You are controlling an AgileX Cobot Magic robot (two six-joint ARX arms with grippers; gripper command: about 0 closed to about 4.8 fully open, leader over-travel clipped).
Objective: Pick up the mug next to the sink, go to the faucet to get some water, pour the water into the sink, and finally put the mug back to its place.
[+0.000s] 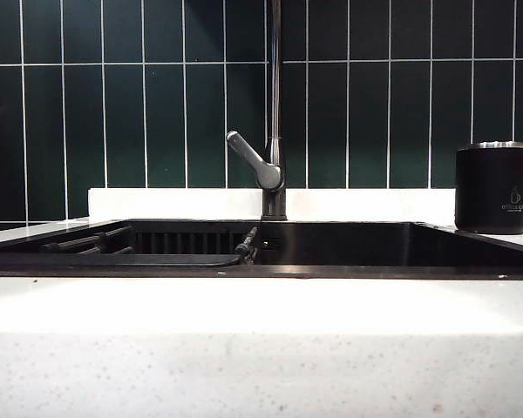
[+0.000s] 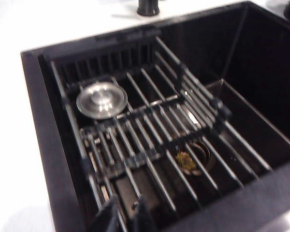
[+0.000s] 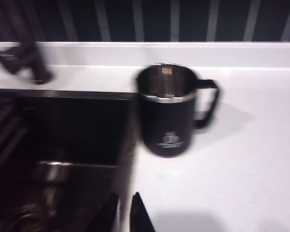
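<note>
Mug (image 3: 166, 113) logo unreadable; left tool (image 2: 124, 217), right tool (image 3: 124, 212) nearly pressed together, empty

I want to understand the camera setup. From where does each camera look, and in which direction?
Exterior view: sits low in front of the counter, facing the tiled wall, the faucet, the sink and the mug; no arm shows.
Left wrist view: above the sink, looking down at its rack; left end effector tips show.
Right wrist view: above the counter, facing the mug; right end effector tips show.
Shared: exterior and right wrist views both show the mug.
</note>
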